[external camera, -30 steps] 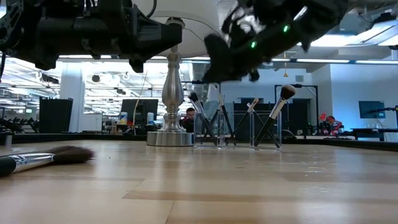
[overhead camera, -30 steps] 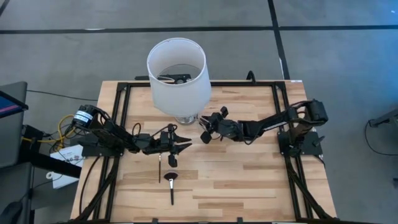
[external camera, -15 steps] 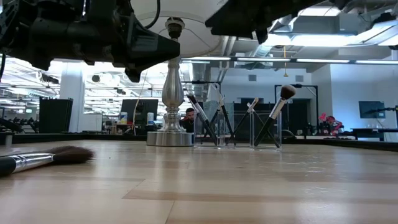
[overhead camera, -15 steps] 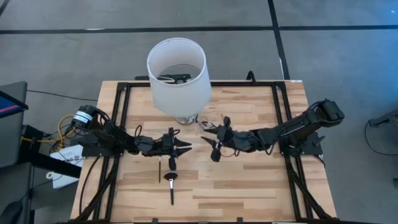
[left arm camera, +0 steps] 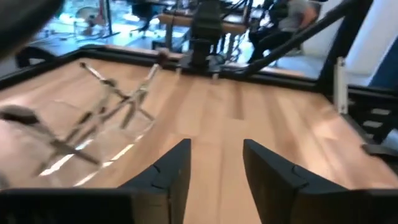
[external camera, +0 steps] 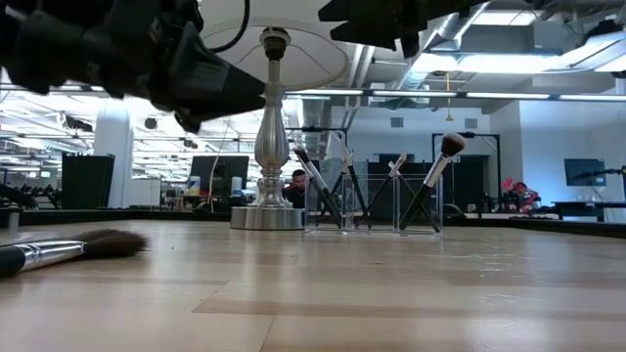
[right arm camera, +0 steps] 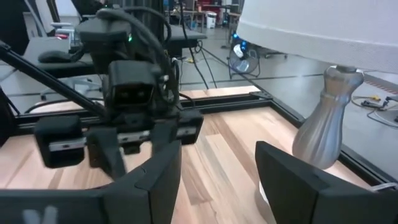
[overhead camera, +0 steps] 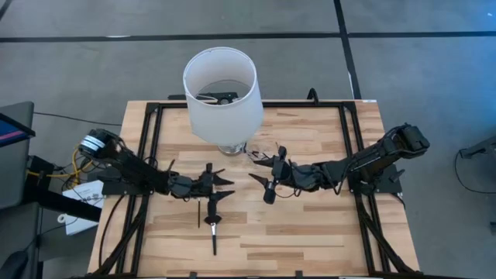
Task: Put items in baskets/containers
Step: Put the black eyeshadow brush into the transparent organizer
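While two brushes (overhead camera: 214, 237) lie loose on the bare table (overhead camera: 318, 232), at lower centre-left of the overhead picture, several more already lean inside the clear tray (external camera: 375, 200), which sits just beside the lamp (overhead camera: 221, 93) base at upper centre. One loose brush has a spread, fan-like head; the other lies just beside it, nearly parallel. Over their upper ends hangs the left gripper (overhead camera: 222, 188), its fingers spread apart and empty. Facing it from the right, close by at the middle of the table, is the right gripper (overhead camera: 262, 188), also spread and holding nothing. Several things could go wrong from here. Thin handles lying flat on wood give the fingers little to pinch, so a brush may roll or skid away as the jaws close. With the two brushes so near each other, a grasp at one could nudge the other or catch both. Both grippers point at each other with little room between, so a careless reach by either arm risks a knock. At the tray, the danger is probably greatest: it looks light and is hard to see, and a brush lowered at a poor angle could tip it, push it against the lamp base, or spill the brushes leaning inside. Overhead, the wide lampshade also crowds the approach.
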`<action>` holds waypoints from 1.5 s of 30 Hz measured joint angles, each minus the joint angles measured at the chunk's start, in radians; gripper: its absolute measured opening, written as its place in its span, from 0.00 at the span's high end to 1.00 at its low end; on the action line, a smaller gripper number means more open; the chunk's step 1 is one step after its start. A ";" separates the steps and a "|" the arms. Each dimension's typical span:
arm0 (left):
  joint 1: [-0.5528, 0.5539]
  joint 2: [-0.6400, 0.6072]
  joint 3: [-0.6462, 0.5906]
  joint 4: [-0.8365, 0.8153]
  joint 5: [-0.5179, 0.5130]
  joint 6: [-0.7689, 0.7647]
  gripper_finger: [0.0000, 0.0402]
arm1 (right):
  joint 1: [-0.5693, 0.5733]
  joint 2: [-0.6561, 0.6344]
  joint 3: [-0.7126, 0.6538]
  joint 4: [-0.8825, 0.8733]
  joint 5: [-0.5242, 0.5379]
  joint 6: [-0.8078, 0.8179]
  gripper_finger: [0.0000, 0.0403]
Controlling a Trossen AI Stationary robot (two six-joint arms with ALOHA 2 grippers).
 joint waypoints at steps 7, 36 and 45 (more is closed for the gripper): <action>-0.005 -0.298 0.124 -0.683 -0.135 -0.118 0.64 | -0.002 0.000 0.000 0.021 -0.001 -0.001 0.52; -0.113 -0.164 0.206 -1.486 0.238 -1.006 0.71 | -0.137 0.001 0.000 0.028 -0.159 0.000 0.55; -0.109 -0.163 0.165 -1.419 0.163 -1.033 0.73 | -0.138 0.001 0.000 0.028 -0.160 0.000 0.56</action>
